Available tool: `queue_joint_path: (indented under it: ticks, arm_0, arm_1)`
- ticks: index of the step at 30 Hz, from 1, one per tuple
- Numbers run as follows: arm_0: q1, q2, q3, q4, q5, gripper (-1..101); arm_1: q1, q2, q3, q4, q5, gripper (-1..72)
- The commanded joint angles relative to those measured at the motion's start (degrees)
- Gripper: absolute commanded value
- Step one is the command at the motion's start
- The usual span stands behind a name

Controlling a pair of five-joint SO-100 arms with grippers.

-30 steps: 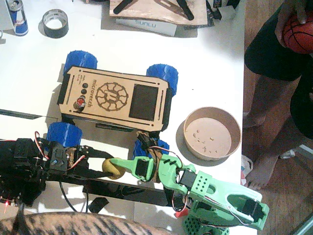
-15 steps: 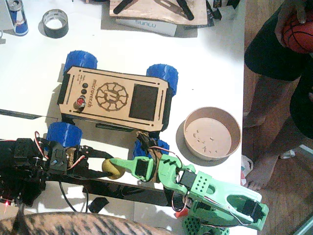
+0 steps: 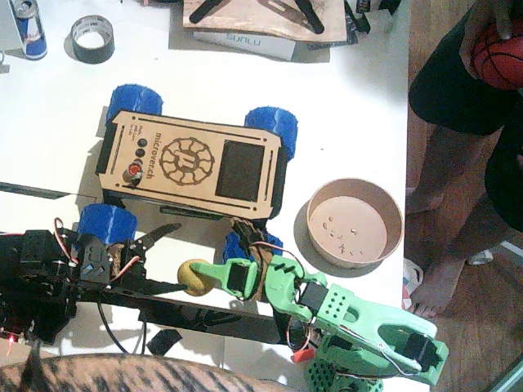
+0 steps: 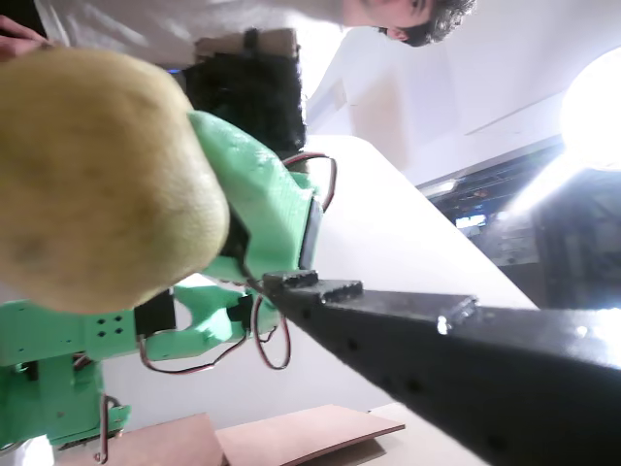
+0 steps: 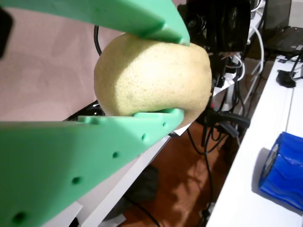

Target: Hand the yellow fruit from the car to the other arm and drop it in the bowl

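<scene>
The yellow fruit (image 3: 193, 282) hangs over the table's near edge, in front of the car (image 3: 196, 159). My right gripper (image 3: 198, 273), on the green arm, is shut on the fruit. In a wrist view its green jaws press the fruit (image 5: 151, 78) from above and below. My left gripper (image 3: 181, 256), on the black arm, stands open just left of the fruit, one finger above it and one below. In another wrist view the fruit (image 4: 97, 184) fills the left side, clear of the black finger (image 4: 437, 349). The bowl (image 3: 315, 237) stands to the right of the car.
A black tape roll (image 3: 91, 38) and a can (image 3: 31, 28) sit at the far left corner, and a wooden board (image 3: 261, 16) lies at the back. A person holding an orange-red ball (image 3: 498, 53) stands right of the table. A blue wheel (image 5: 284, 170) is close by.
My left gripper has opened and let go of the yellow fruit, its upper finger swinging up toward the car. The right gripper keeps hold of the fruit.
</scene>
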Motion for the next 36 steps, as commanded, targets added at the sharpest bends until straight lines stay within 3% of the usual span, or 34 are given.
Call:
queue_joint_path:
  ticks: [1,5,14,27,31,36]
  arm_0:
    - [0.4,1.0,-0.8,0.4,-0.4,54]
    - [0.4,1.0,-0.8,0.6,-0.4,55]
    - [-0.5,2.8,-1.7,1.0,0.4,56]
    - [-21.5,3.9,-1.8,7.7,1.1,52]
    - [-30.1,4.1,-1.8,9.8,10.5,48]
    - [-43.8,5.6,-6.9,27.9,29.9,39]
  arm_1:
    - [0.8,2.2,-1.3,-0.1,-0.8,0.1]
    - [4.0,3.5,-1.7,-0.2,-0.9,0.1]
    - [20.9,4.4,-3.7,3.3,0.7,0.1]
    - [46.7,-15.7,-22.0,11.5,19.4,0.0]
    - [52.4,-24.0,-26.7,11.4,24.6,0.0]
    - [58.3,-36.7,-33.2,12.1,30.5,0.0]
